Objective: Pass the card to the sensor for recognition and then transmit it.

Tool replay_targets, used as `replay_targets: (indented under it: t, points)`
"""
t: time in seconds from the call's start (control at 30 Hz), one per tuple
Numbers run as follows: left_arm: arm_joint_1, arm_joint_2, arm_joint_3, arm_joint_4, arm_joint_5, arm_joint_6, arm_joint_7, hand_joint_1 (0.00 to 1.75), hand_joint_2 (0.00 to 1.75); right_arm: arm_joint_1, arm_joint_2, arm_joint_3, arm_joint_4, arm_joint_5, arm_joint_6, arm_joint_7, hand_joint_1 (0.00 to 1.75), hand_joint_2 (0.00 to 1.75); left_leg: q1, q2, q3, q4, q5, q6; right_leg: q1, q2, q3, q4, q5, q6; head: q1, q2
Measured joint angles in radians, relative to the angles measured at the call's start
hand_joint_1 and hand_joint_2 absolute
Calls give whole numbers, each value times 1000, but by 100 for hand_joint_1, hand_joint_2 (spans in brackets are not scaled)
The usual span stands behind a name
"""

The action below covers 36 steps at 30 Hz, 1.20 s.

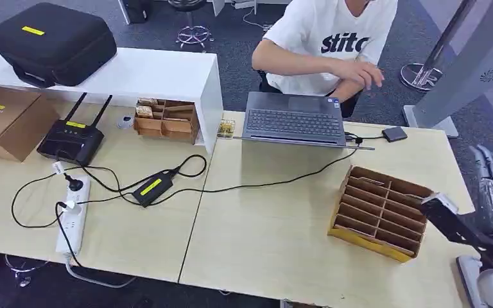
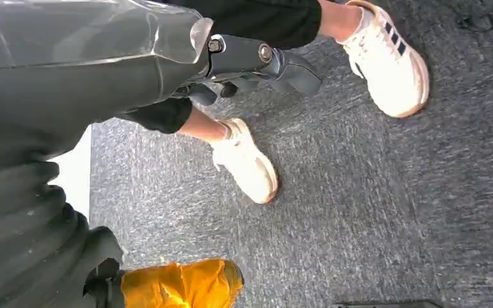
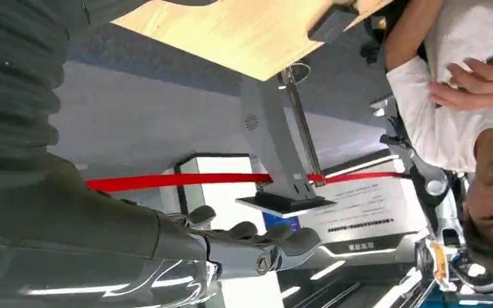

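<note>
We can't make out a card anywhere. Cardboard sorter sits near the desk's right edge, the small dark sensor at the far right corner beside the laptop. Left hand hangs over carpet, fingers loosely curled, holding nothing. Right hand likewise, fingers slightly apart.
</note>
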Motion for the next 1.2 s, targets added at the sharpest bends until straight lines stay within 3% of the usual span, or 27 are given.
replay_targets:
  t: [0.2, 0.43, 0.8, 1.2]
  points:
    - [2, 2, 4, 0, -1, 0, -1, 0, 175, 23, -19, 17, -2, 10, 55, -4, 0, 175, 0, 0, 0, 0, 0, 0, 0, 0, 0, 0, 0, 0, -1, 0]
    - [2, 2, 10, 0, -7, 0, -1, 0, 175, 27, -26, 46, 2, 34, 66, 1, 0, 175, 0, 0, 0, 0, 0, 0, 0, 0, 0, 0, 0, 0, -1, 0]
    - [-3, 0, 10, 0, -27, -3, 2, 0, 175, -39, 6, 166, 59, 108, 1, 34, 0, 175, 0, 0, 0, 0, 1, 0, 0, 0, 0, 0, 0, 0, 0, 0]
    - [-4, -1, 10, 0, -35, -4, 3, 0, 175, -62, 32, 203, 101, 129, -29, 43, 0, 175, 0, 0, 0, 0, 1, 0, 0, 0, 0, 0, 0, 0, -1, 0]
